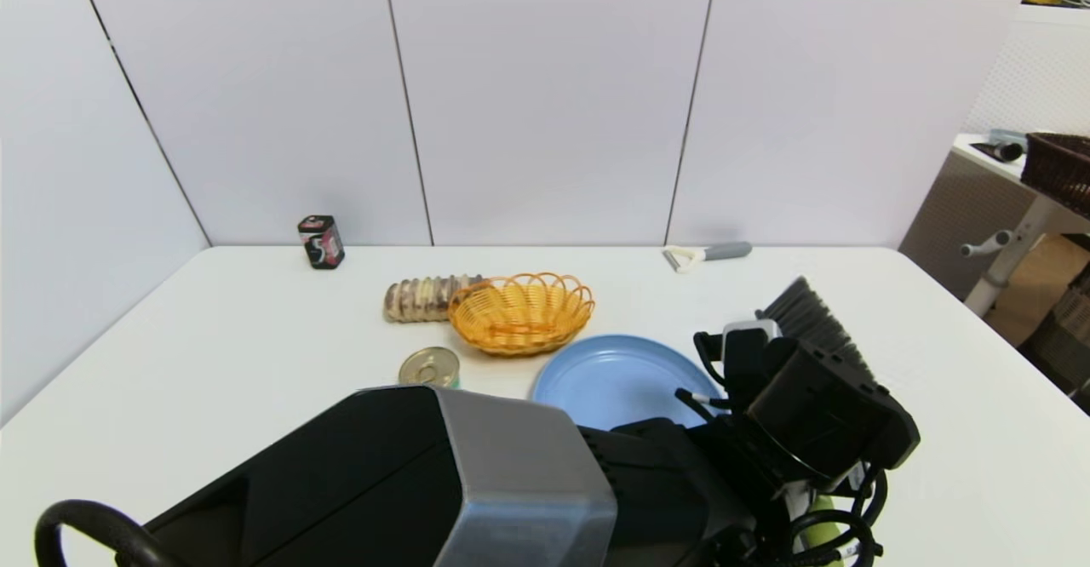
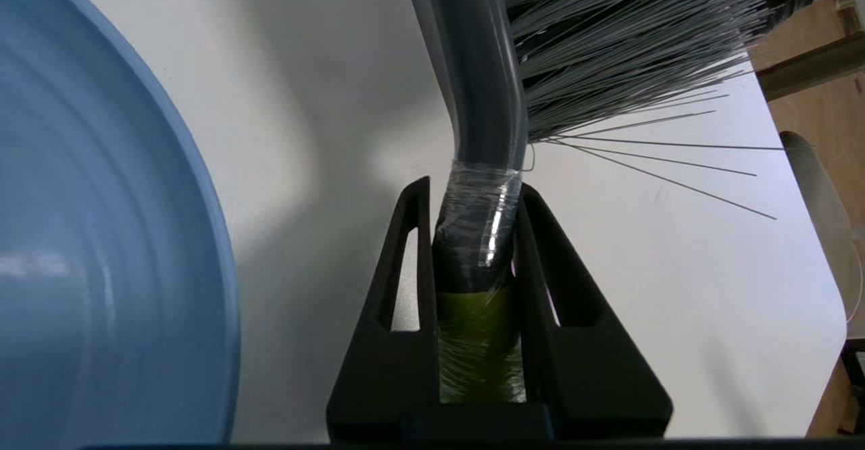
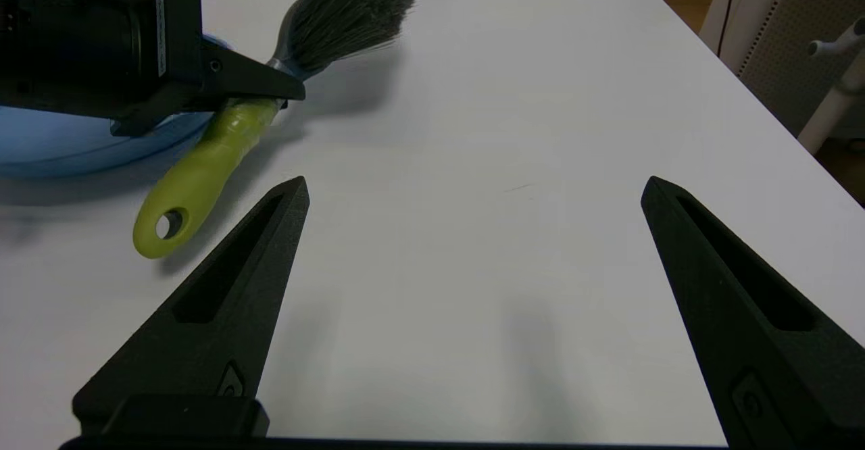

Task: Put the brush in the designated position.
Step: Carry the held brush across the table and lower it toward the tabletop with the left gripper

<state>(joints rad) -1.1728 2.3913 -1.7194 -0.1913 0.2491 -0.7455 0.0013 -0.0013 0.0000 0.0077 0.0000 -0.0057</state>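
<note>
Left gripper (image 2: 473, 234): reaches across to the right half of the table, its two black fingers (image 2: 399, 315) clamped on the brush where the green handle meets the wrapped collar.
Brush (image 3: 216, 153): held in the left gripper just beside the blue plate's right rim; dark bristle head (image 1: 809, 316) points toward the far edge of the table, lime-green handle with its hanging hole points toward the near edge. Whether it touches the tabletop cannot be told.
Right gripper (image 3: 473, 200): over bare tabletop near the right edge, fingers spread wide, holding nothing.
Blue plate (image 1: 596, 380): middle of the table, toward the near edge.
Wicker basket (image 1: 521, 312): just behind the plate, a tin can (image 1: 430, 367) to its left.
Peeler (image 1: 707, 254): at the far edge.
</note>
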